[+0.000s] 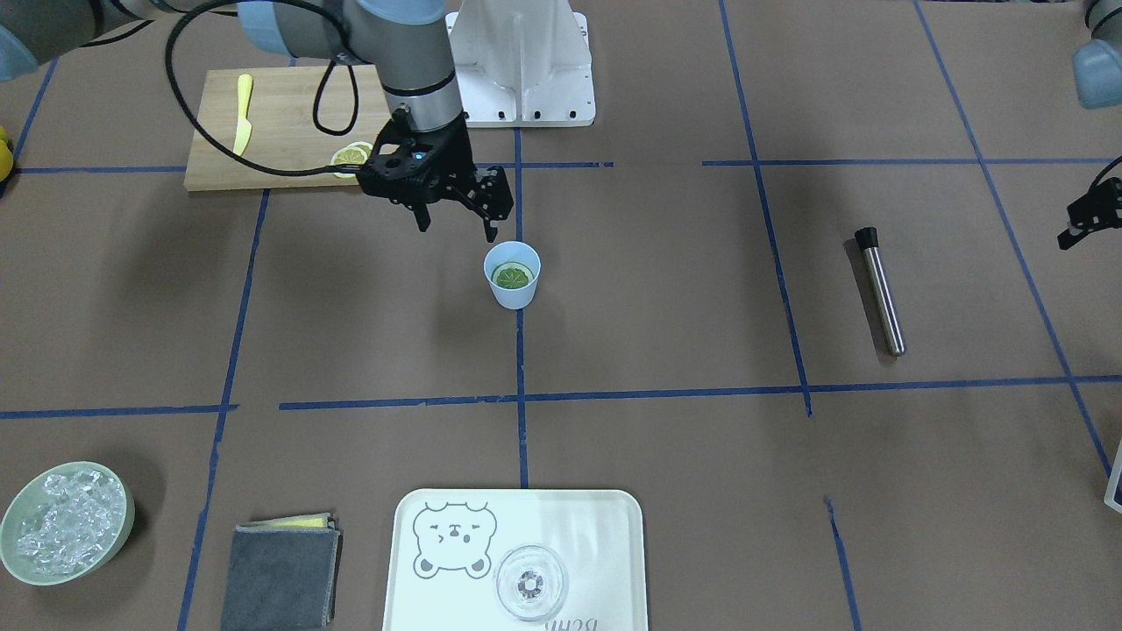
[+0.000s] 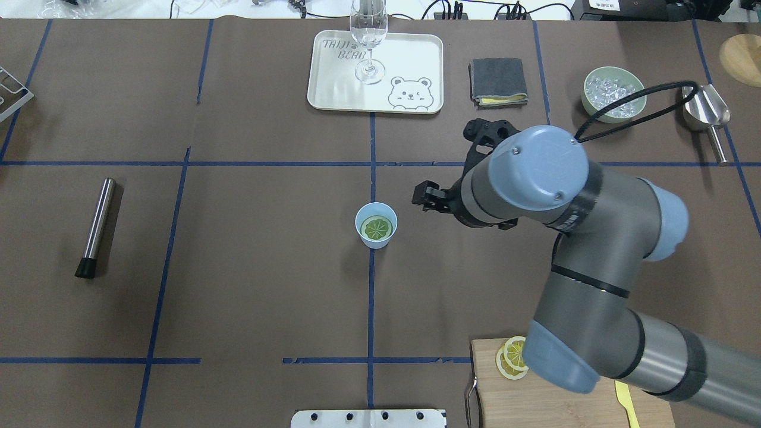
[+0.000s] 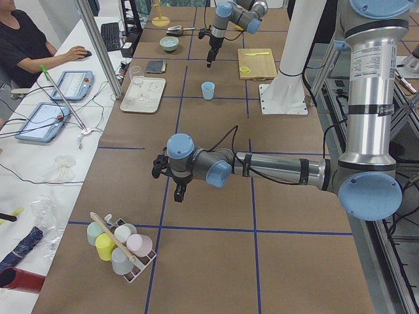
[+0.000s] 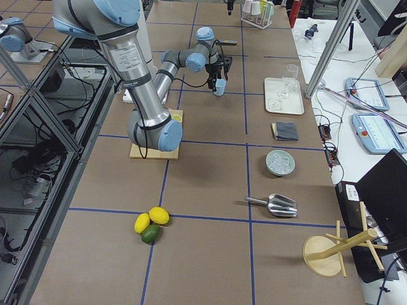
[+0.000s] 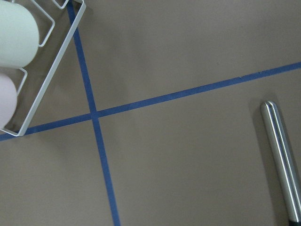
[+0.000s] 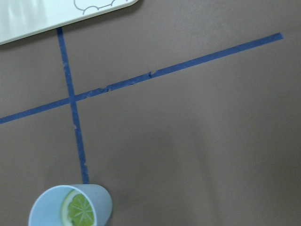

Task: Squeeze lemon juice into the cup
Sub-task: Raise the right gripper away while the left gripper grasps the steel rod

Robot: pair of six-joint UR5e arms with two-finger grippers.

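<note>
The light-blue cup (image 1: 512, 282) stands upright near the table's middle, with a lime slice (image 1: 512, 276) lying flat inside it. Both also show in the overhead view, the cup (image 2: 376, 224) and the slice (image 2: 377, 227), and at the bottom of the right wrist view, the cup (image 6: 70, 207). My right gripper (image 1: 458, 231) is open and empty, fingers pointing down, hovering just beside the cup's rim on the cutting-board side. My left gripper (image 1: 1087, 219) is far off at the table's other end, only partly in view; it is open.
A wooden cutting board (image 1: 289, 114) holds two lemon slices (image 1: 351, 158) and a yellow toy knife (image 1: 243, 114). A metal muddler (image 1: 879, 289), a white tray (image 1: 605, 543) with a clear glass (image 1: 530, 583), a grey cloth (image 1: 280, 570) and a bowl of ice (image 1: 66, 523) lie around.
</note>
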